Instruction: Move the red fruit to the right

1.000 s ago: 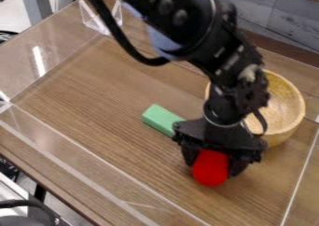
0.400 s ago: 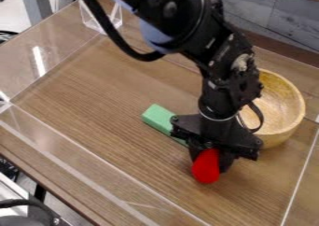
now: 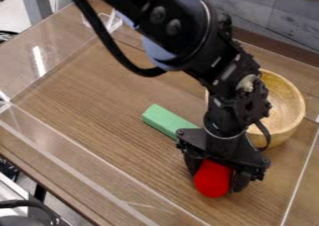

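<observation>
The red fruit (image 3: pixel 212 180) is a small bright red rounded piece lying on the wooden tabletop (image 3: pixel 88 99) near the front right. My gripper (image 3: pixel 221 169) reaches down from the black arm directly over it. Its two fingers stand wide on either side of the fruit, and the jaws look open rather than pressed on it. The fruit's top is hidden under the gripper, so no green leaf shows.
A green block (image 3: pixel 169 120) lies just left of the gripper. A wooden bowl (image 3: pixel 289 106) stands behind it to the right, partly covered by the arm. Clear plastic walls (image 3: pixel 37 62) enclose the table, and the right wall runs well to the right of the fruit.
The jaws drew in around the fruit, then spread wide again. The gripper and fruit now sit slightly nearer the front edge.
</observation>
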Action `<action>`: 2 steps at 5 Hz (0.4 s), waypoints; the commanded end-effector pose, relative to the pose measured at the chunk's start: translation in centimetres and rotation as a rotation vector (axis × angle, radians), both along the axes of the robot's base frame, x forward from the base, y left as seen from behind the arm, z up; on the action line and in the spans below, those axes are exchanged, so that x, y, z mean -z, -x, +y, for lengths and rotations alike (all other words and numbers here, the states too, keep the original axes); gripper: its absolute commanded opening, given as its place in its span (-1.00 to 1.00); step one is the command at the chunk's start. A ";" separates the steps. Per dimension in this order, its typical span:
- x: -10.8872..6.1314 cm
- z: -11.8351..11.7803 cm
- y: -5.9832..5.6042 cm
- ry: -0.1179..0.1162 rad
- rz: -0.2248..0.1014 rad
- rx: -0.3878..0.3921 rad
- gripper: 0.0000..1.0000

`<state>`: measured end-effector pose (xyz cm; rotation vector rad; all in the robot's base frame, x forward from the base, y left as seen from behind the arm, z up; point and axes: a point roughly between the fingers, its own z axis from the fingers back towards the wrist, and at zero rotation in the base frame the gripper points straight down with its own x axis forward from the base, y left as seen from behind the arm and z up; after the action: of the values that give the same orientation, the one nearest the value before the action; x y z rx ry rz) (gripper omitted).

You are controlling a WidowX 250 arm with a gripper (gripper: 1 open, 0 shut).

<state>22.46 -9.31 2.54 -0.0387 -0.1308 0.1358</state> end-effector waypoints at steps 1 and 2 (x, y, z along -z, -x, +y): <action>-2.0 -0.5 -0.4 0.020 -0.034 -0.005 -1.00; -3.8 0.0 -1.0 0.034 -0.055 -0.009 -1.00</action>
<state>22.63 -9.06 5.09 -0.0528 -0.1367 0.1441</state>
